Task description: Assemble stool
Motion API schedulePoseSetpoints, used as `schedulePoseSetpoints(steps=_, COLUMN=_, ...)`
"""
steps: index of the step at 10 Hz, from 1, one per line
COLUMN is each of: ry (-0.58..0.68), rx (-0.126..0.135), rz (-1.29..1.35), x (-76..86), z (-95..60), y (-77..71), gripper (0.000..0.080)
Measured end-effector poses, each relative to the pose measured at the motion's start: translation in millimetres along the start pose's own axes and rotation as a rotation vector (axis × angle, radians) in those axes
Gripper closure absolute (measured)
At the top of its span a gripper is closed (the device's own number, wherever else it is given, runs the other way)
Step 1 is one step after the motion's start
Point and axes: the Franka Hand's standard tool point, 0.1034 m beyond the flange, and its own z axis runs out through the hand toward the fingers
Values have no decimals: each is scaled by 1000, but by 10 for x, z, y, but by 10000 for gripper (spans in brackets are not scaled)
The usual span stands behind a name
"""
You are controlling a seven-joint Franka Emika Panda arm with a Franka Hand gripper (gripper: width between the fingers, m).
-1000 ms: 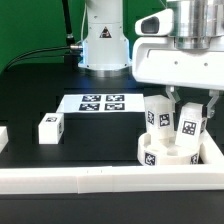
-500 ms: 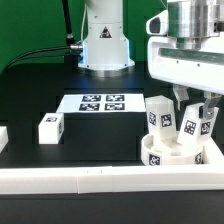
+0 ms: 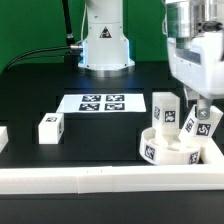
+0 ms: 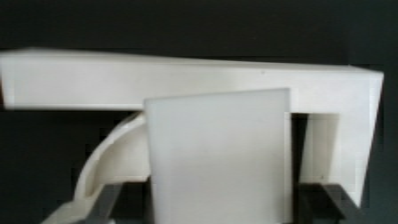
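Stool leg block (image 4: 214, 150) is in my gripper (image 3: 198, 108) — jaws pinched about half open on its two flat faces, up on the block's upper part. It hangs slightly tilted with its low end at the rim of the round seat (image 3: 172, 152); I can't tell if it's in a socket. My read: hard white plastic, light and stiff, smooth enough to twist in the pads. The flat opposite faces are the place to hold it, not the corners. Another leg (image 3: 165, 110) stands in the seat just beside the held one, so the gap is tight. The seat sits in the corner of the border rails (image 3: 100, 178) at the exterior view's right, leaving no room to push rightward or toward the camera — free room is up and toward the exterior view's left. A loose leg block (image 3: 50, 127) lies well apart on the black table (image 3: 100, 140), near the marker board (image 3: 100, 102).
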Motion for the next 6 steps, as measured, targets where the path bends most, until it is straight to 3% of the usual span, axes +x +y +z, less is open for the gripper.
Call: schedulePoseSetpoints(steps=6, ry=-39, rx=11, rz=406, x=2, z=14, y=-9, gripper=461)
